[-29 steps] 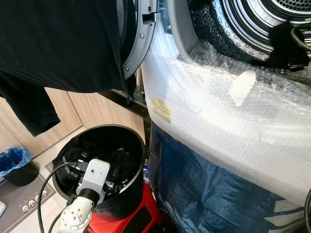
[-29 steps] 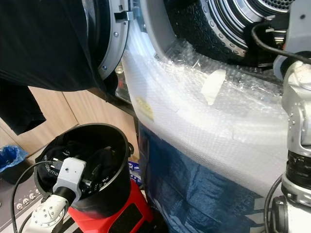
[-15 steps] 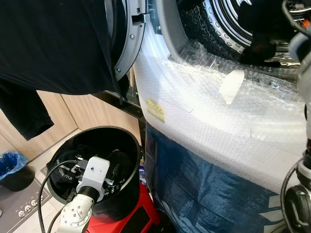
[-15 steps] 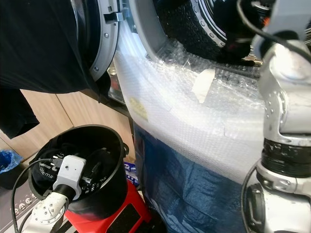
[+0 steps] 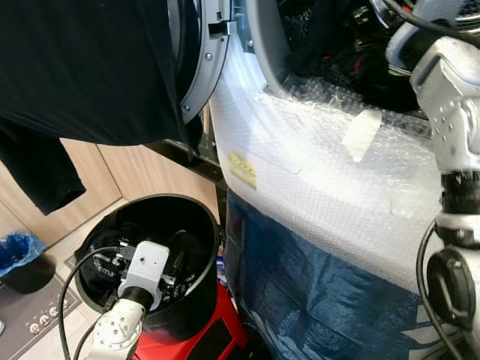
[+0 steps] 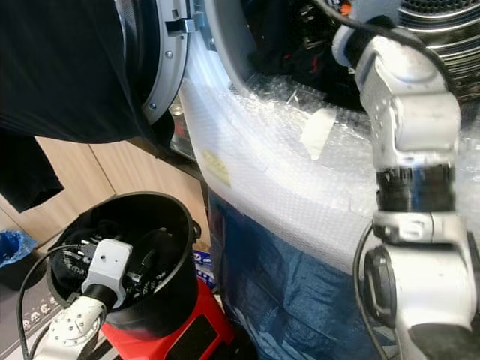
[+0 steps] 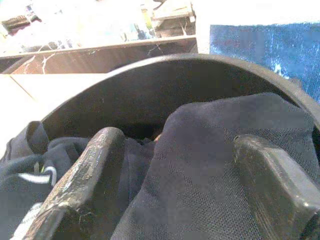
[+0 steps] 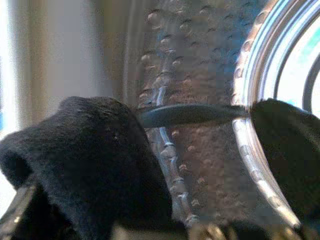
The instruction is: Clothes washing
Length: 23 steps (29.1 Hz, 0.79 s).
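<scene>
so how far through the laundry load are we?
Done: washer door open, dark clothes already at the drum mouth. In hand: right tool is up in the drum with dark fabric on one finger. Left: black bucket holds more garments, left tool open over them.

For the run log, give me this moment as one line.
left hand: open, in black bin over dark clothes | right hand: inside washer drum
</scene>
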Tool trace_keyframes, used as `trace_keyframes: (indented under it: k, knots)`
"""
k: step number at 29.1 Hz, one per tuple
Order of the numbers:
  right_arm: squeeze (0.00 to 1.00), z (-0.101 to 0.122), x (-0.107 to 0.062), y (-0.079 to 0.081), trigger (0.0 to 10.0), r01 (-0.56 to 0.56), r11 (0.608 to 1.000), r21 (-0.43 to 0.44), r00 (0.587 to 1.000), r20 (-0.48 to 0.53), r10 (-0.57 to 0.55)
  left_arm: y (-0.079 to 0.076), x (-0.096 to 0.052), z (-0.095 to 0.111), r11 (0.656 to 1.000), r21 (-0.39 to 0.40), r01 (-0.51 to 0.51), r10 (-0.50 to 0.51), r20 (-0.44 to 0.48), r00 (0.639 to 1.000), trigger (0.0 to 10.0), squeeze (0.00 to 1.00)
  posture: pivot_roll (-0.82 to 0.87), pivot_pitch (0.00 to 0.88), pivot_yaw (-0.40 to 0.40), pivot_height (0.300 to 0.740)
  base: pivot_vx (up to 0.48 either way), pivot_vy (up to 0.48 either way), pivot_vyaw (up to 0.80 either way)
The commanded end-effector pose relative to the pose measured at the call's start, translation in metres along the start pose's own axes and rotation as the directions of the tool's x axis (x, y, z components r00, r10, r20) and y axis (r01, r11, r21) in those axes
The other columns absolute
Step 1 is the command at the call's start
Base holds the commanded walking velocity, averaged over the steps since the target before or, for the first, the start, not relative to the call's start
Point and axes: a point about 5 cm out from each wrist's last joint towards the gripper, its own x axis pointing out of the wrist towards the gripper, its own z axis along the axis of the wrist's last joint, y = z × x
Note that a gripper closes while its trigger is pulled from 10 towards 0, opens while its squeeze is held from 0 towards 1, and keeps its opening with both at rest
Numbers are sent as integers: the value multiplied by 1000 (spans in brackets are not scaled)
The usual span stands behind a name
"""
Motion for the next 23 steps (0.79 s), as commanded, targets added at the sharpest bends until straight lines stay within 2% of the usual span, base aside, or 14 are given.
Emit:
trace_keyframes:
  k: [1,7,8,10,13,17,20,22,23]
  knots:
    - [0,6,3,-7,10000,67,997,-26,998,14,-67,1,-3,-2,1000,6,-5,5,-19,1000,10000,0,172,109,70,740,0,0,0]
    - [0,6,7,-11,10000,77,997,-33,997,16,-76,1,-3,-2,1000,6,-5,5,-19,1000,10000,0,172,109,70,740,0,0,0]
    - [0,13,3,-32,10000,285,954,-93,958,8,-285,0,-4,-2,1000,0,-9,9,-19,1000,10000,0,176,119,61,740,0,0,0]
    - [0,6,-1,-38,10000,465,869,-169,880,-20,-475,-6,-5,-1,1000,-12,2,-2,-21,1000,10000,0,168,127,69,740,0,0,0]
    - [0,-5,0,-34,10000,457,865,-209,880,-33,-473,-6,-5,-1,1000,-12,6,-6,-22,1000,10000,0,164,128,72,740,0,0,0]
    - [0,-21,0,-41,10000,467,865,-182,871,-75,-486,-5,-3,0,1000,-8,13,-13,-20,1000,10000,0,157,125,83,740,0,0,0]
    - [0,-20,-1,-53,10000,533,827,-176,829,-84,-553,-4,-1,1,1000,-3,15,-15,-17,1000,10000,0,159,118,85,740,0,0,0]
    - [0,-21,-6,-65,10000,614,770,-173,768,-97,-634,-2,0,2,1000,-1,12,-12,-17,1000,10000,0,166,112,87,740,0,0,0]
    - [0,-22,-7,-67,10000,625,762,-170,758,-105,-644,-2,0,2,1000,-1,11,-11,-17,1000,10000,0,166,112,87,740,0,0,0]
